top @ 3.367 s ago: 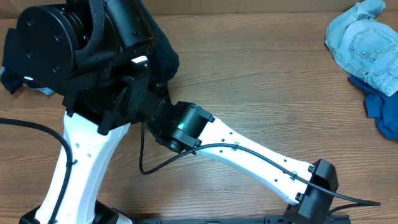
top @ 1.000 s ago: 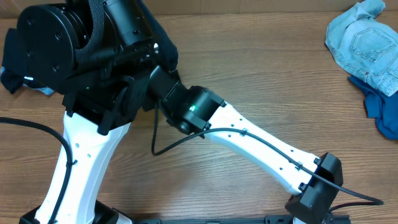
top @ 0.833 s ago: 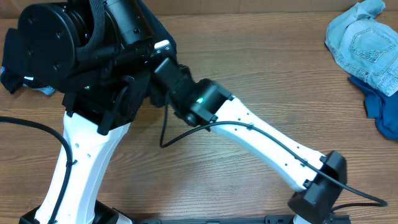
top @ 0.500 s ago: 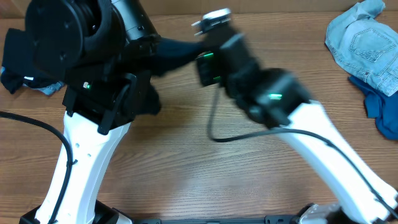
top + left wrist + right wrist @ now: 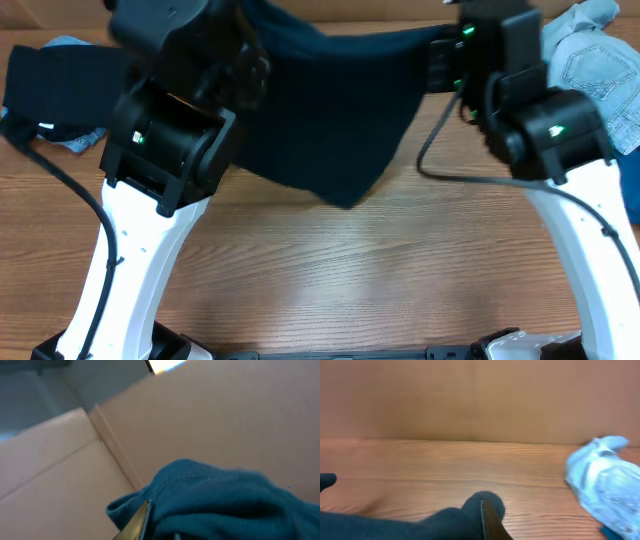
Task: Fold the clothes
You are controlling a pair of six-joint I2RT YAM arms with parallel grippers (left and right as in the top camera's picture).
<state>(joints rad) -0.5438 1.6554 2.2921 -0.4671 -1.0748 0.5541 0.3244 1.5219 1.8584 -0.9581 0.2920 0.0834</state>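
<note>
A large dark navy shirt [image 5: 330, 110] hangs spread between my two arms above the table, its lower edge drooping toward the wood. My left gripper [image 5: 150, 527] is shut on one edge of the shirt [image 5: 220, 500], which bunches around a brass-coloured finger. My right gripper [image 5: 487, 522] is shut on the other edge of the shirt [image 5: 420, 525], held high over the table. In the overhead view the right gripper [image 5: 440, 60] sits at the shirt's right top corner; the left gripper's fingers are out of the frame.
A pale denim piece [image 5: 590, 60] lies at the back right, also in the right wrist view [image 5: 605, 480], with a mid-blue piece [image 5: 625, 175] beside it. A black garment [image 5: 50, 85] lies at the back left. A cardboard wall [image 5: 480, 395] stands behind the table.
The right arm swung from the left side far to the right, pulling the navy shirt out from a bundle into a wide hanging sheet. The left arm lowered and turned.
</note>
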